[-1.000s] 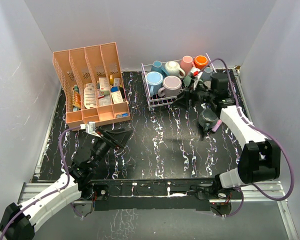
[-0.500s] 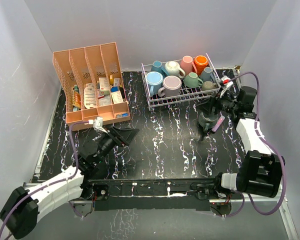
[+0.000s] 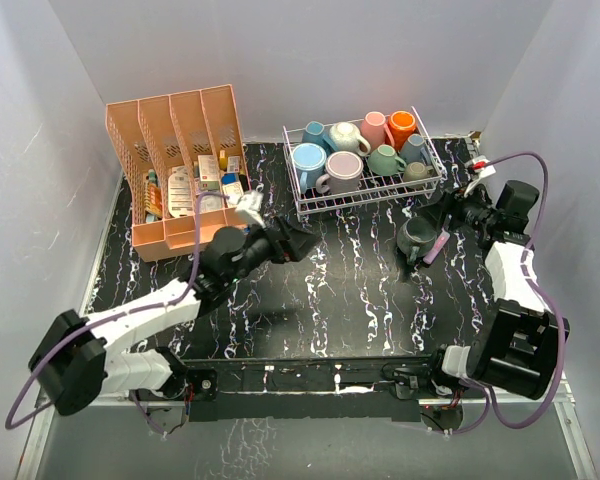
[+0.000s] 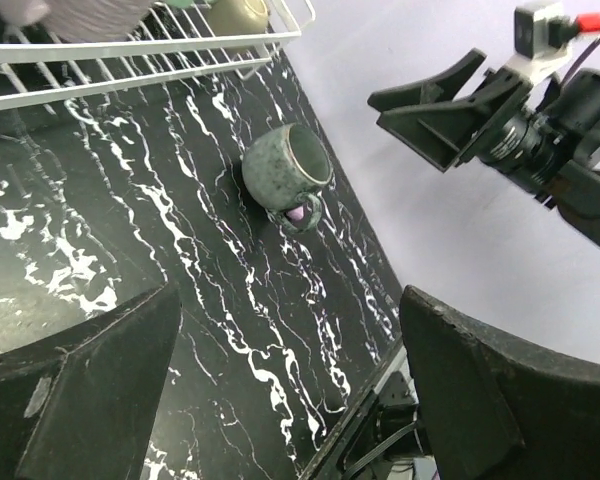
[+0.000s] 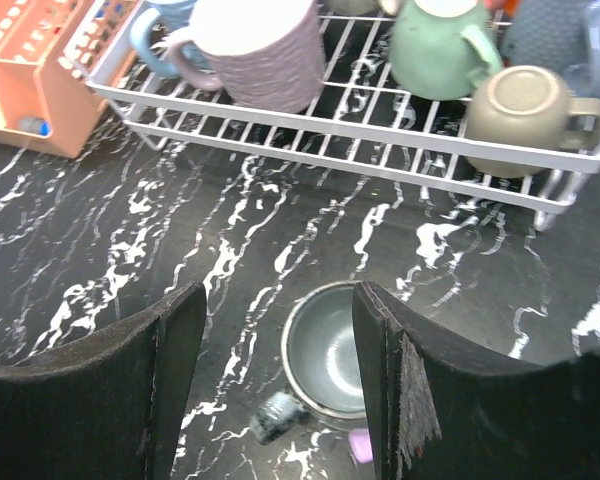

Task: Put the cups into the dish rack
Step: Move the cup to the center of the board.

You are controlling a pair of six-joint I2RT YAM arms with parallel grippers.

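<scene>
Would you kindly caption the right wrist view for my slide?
Right fingers open above a grey cup on the table, before the loaded rack.

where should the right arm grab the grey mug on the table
By the rim, from straight above, fingers straddling the wall opposite the handle: the mug stands upright, mouth open, and a pink stick lies by the handle.

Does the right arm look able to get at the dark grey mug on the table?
Probably yes: the right gripper hovers open over the dark grey mug with nothing between them; only a pink stick lies beside it.
</scene>
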